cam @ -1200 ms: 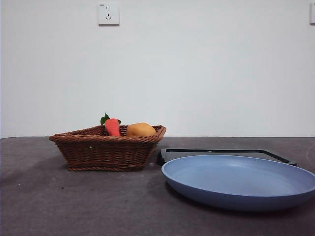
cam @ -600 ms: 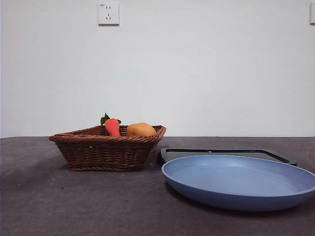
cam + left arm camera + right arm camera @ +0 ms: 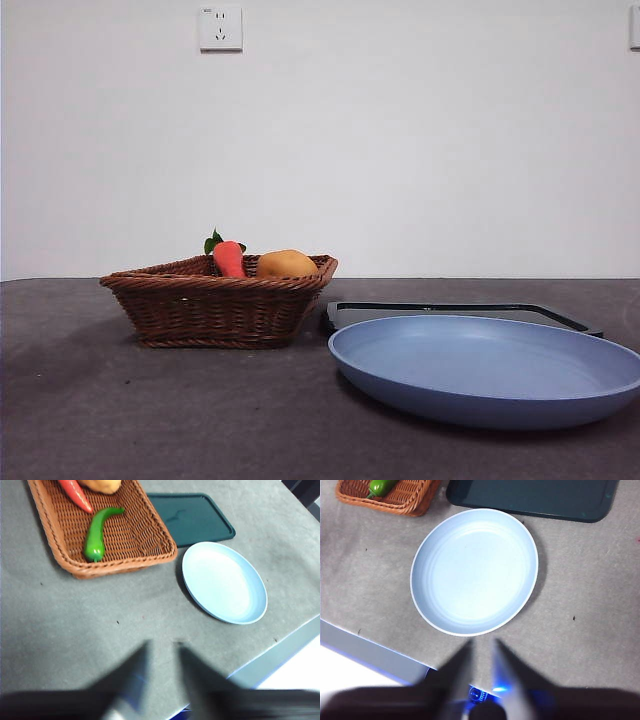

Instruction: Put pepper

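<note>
The pepper (image 3: 95, 535), long, glossy and green, lies inside the wicker basket (image 3: 150, 555) near its rim, beside an orange-red carrot (image 3: 75, 492). One end of the pepper also shows in the right wrist view (image 3: 380, 486). In the front view the basket wall (image 3: 215, 310) hides the pepper. My left gripper (image 3: 162, 647) hovers high above the bare table, apart from the basket, with a small gap between its jaws and nothing in it. My right gripper (image 3: 481, 645) hovers high in front of the blue plate (image 3: 475, 570), its jaws slightly apart and empty.
A yellow-orange fruit (image 3: 286, 263) and the carrot (image 3: 229, 257) stick up above the basket rim. A dark tray (image 3: 192, 517) lies beside the basket, behind the blue plate (image 3: 485, 365). The table's front edge (image 3: 370, 652) runs close below both grippers.
</note>
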`<state>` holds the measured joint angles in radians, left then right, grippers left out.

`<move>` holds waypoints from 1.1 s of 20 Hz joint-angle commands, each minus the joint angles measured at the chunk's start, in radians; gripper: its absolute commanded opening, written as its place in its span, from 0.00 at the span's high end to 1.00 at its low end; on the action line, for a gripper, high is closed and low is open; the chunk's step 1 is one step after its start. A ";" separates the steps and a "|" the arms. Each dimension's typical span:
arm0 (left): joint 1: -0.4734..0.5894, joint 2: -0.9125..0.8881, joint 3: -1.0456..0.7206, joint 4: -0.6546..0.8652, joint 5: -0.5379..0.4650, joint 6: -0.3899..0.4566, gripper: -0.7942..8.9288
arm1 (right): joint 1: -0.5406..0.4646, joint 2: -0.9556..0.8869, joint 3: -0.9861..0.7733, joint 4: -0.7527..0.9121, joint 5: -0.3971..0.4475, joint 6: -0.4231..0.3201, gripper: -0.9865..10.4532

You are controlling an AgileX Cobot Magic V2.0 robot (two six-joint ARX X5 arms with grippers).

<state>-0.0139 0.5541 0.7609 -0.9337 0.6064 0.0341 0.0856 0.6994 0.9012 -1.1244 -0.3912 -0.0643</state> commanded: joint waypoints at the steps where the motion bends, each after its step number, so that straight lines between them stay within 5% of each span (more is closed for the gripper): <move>1: 0.002 0.002 0.013 -0.005 0.005 0.014 0.57 | 0.003 0.007 0.016 0.008 0.000 0.020 0.65; 9: 0.002 0.002 0.013 -0.005 0.005 0.014 0.57 | 0.003 0.120 0.016 0.078 0.000 0.049 0.64; 22: 0.002 0.002 0.013 0.027 0.004 0.014 0.57 | 0.010 0.678 0.016 0.374 0.004 0.062 0.64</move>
<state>-0.0139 0.5541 0.7609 -0.9173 0.6064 0.0345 0.0917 1.3685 0.9020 -0.7544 -0.3897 -0.0074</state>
